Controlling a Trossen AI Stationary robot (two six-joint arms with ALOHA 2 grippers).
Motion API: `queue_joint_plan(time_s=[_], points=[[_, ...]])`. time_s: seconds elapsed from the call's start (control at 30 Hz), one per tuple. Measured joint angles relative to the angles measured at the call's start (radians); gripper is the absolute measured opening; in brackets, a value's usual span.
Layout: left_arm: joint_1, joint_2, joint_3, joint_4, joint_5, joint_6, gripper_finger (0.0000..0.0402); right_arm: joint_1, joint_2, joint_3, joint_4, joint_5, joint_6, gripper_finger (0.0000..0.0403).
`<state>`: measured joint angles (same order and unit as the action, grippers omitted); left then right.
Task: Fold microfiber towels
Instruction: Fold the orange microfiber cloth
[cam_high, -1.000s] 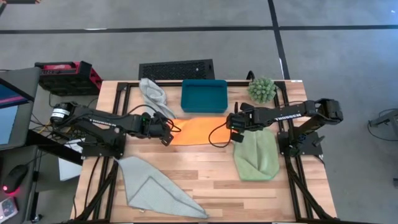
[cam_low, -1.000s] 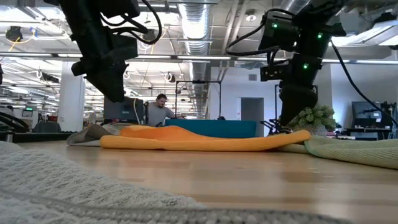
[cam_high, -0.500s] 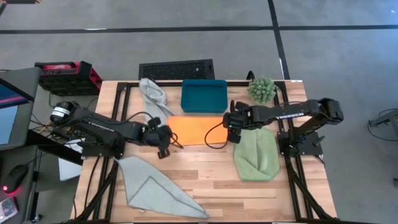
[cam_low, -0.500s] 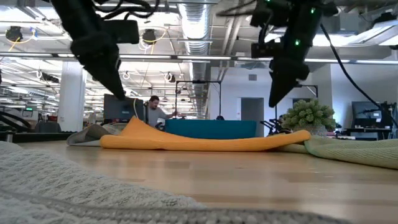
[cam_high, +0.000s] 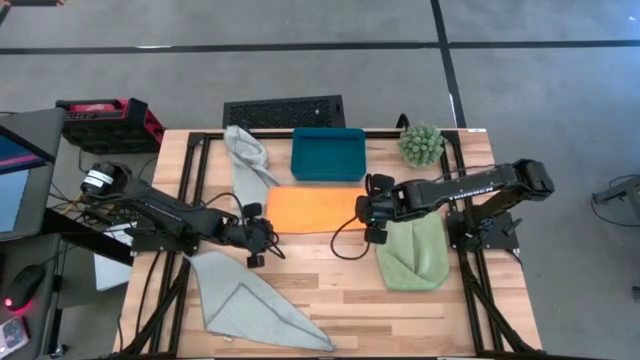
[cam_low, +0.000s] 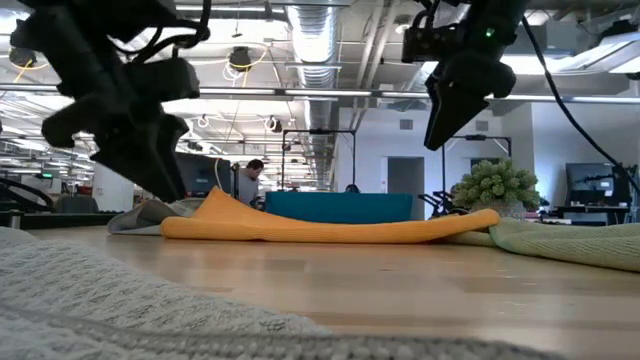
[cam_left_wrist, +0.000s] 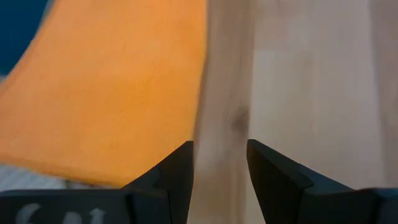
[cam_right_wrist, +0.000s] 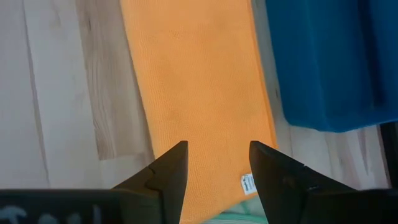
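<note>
Orange towel (cam_right_wrist: 199, 106): matt, finely napped cloth. Table (cam_high: 330, 290): pale wood planks, smooth, visible grain. Teal tray (cam_high: 328, 153): smooth plastic. Gripper fingers (cam_right_wrist: 171, 171): matt black.

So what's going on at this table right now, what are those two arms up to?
Two robot arms are folding microfiber towels. The orange towel lies folded into a strip in front of the teal tray. Both grippers are open and empty: the left gripper hangs over bare wood by the strip's left end, the right gripper above its right end. A green towel and two grey-blue towels lie unfolded or loosely bunched.
</note>
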<state>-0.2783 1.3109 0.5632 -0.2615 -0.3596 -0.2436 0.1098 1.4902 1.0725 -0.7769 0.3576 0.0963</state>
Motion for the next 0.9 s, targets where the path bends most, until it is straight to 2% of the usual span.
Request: queue_joint_plan(time_s=[0.13,0.37,0.57,0.9], points=[[0.000,0.000,-0.039,0.025,-0.071,-0.001,0.0142,0.002,0.000,0.000,-0.001,0.001,0.013,0.0194],[0.001,0.000,-0.091,0.106,-0.101,0.022,0.0142,0.000,0.000,0.000,-0.001,0.003,0.026,0.0192],[0.019,0.001,-0.096,0.095,-0.125,0.029,0.0142,0.000,0.000,0.000,-0.001,0.003,0.027,0.0191],[0.050,0.163,-0.077,0.151,-0.124,0.067,0.0142,0.000,0.000,0.000,-0.012,0.003,0.027,0.0188]])
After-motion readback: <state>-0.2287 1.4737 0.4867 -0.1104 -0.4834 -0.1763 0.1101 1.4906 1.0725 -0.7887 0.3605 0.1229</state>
